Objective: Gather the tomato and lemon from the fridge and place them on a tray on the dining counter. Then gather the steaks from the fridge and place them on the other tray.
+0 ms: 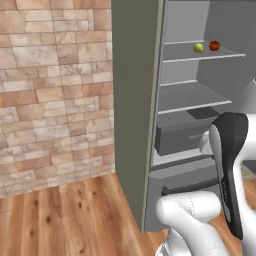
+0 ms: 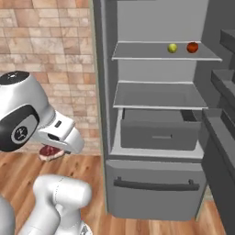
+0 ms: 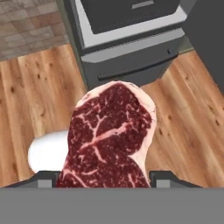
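Note:
My gripper (image 3: pixel 103 180) is shut on a steak (image 3: pixel 109 135), a red slab with pale marbling and a fat rim, held above the wooden floor in front of the fridge (image 3: pixel 131 65). From the right base view the steak (image 2: pixel 49 152) hangs under the hand at the left, away from the open fridge (image 2: pixel 156 183). The lemon (image 2: pixel 172 47) and the tomato (image 2: pixel 192 47) sit side by side on the upper shelf. From the left base they show as lemon (image 1: pixel 199 47) and tomato (image 1: pixel 214 45).
The fridge door (image 2: pixel 220 137) stands open at the right. A grey drawer (image 2: pixel 158 131) sits under the lower shelf, above the bottom drawer front with its dark handle (image 2: pixel 153 184). A brick wall (image 1: pixel 50 90) runs left of the fridge, over wooden floor (image 1: pixel 65 220).

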